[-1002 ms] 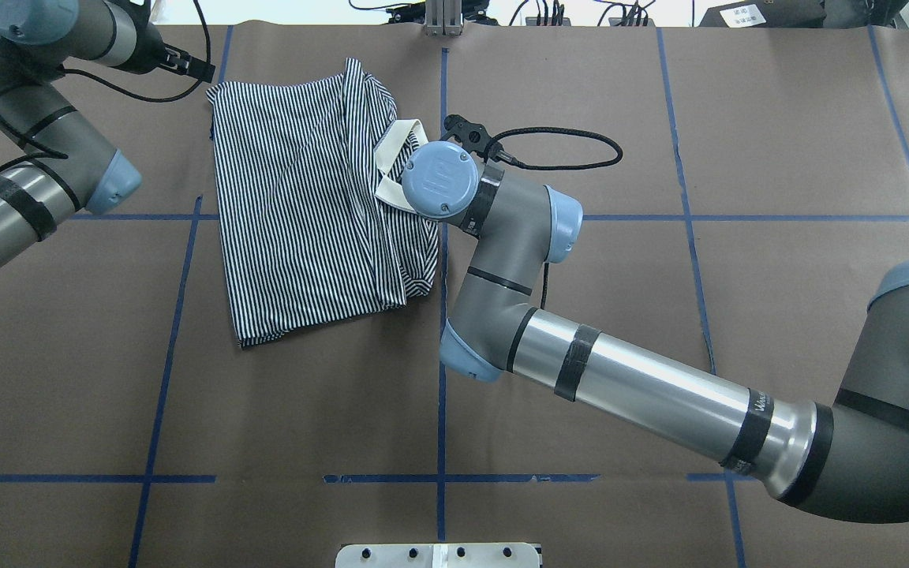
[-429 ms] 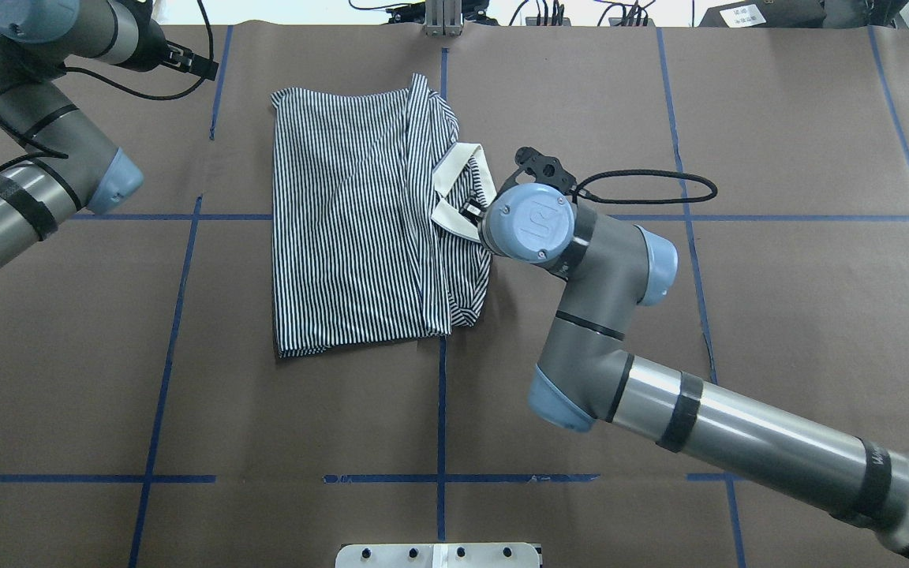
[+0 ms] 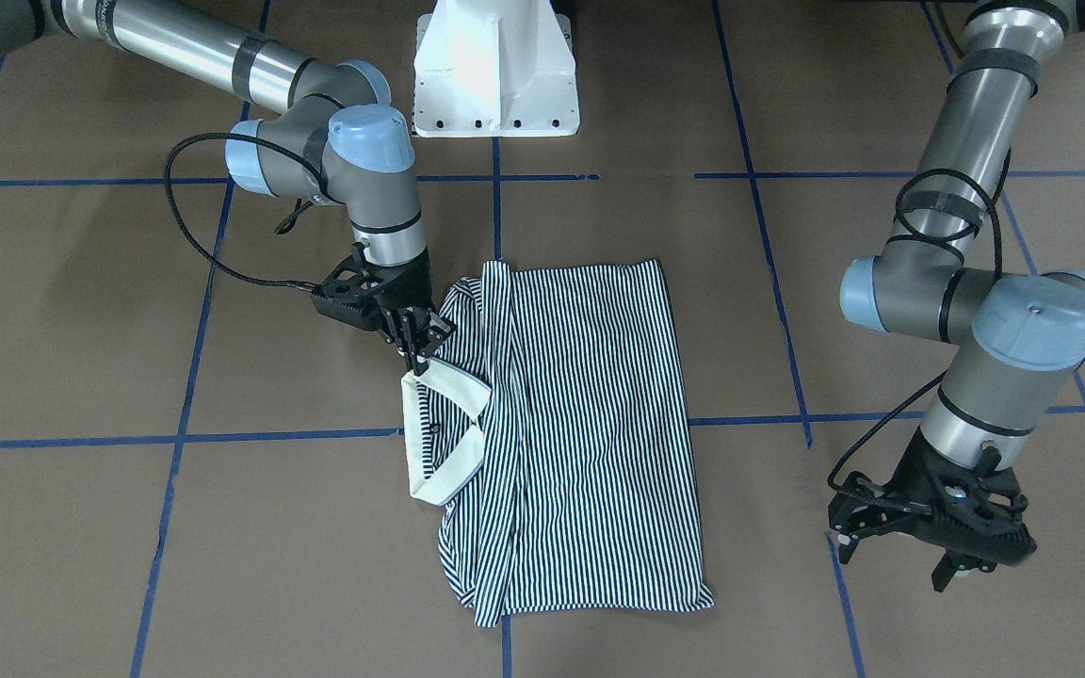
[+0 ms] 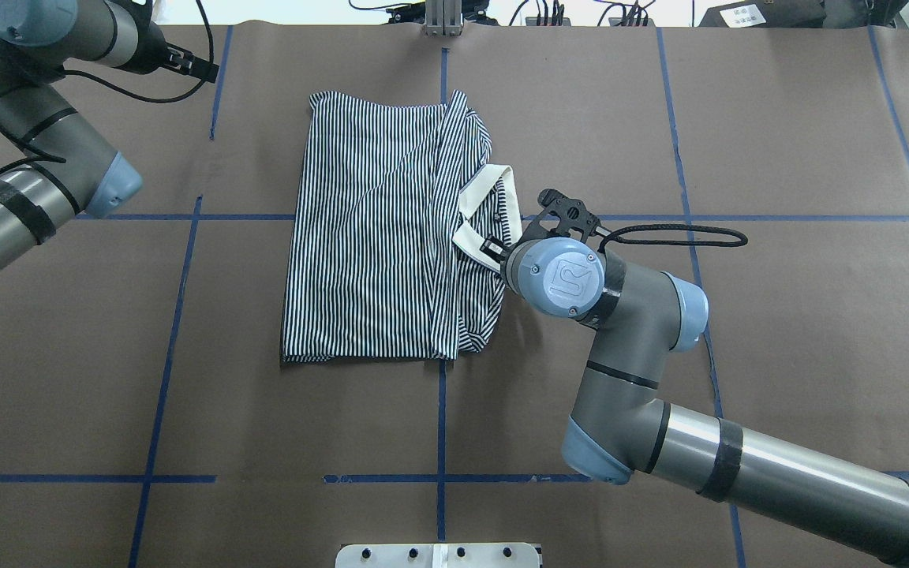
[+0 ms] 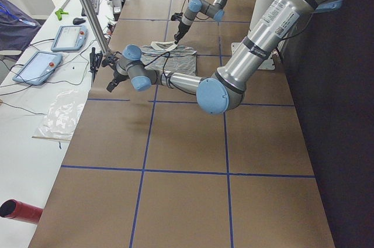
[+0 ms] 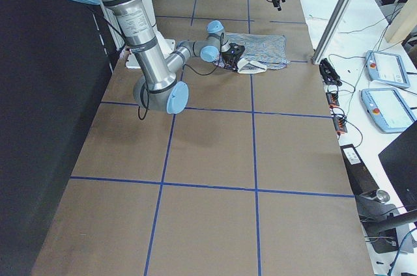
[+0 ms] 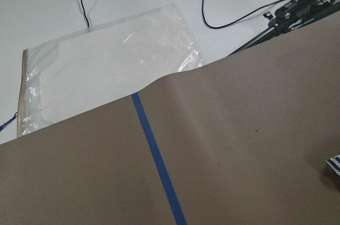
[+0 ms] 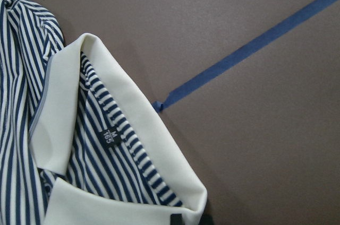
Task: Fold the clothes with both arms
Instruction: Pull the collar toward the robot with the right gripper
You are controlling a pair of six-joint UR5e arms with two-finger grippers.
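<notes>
Brown paper (image 4: 778,118), marked into squares by blue tape lines (image 4: 162,379), is spread over the whole table. At the far left of the overhead view the left arm (image 4: 20,205) is bent over the table's far corner. The left gripper (image 3: 896,563) is held low over the paper, well apart from the shirt, with its fingers spread and nothing between them. Bare paper, a tape line and a clear plastic bag (image 7: 106,71) beyond the table's edge are shown by the left wrist camera.

Near the middle of the table the polo shirt (image 4: 368,237) is laid flat, folded into a rough rectangle. Its body lies left of the central tape line and its right edge across that line. The cream collar (image 3: 453,386) is turned toward the right arm and stands open. Its edge is pinched by the right gripper (image 3: 420,356), whose fingers are pressed together on it. A small dark size label (image 8: 108,137) is seen inside the neck by the right wrist camera. Further right, the right arm (image 4: 778,465) is stretched in from the near right corner.
</notes>
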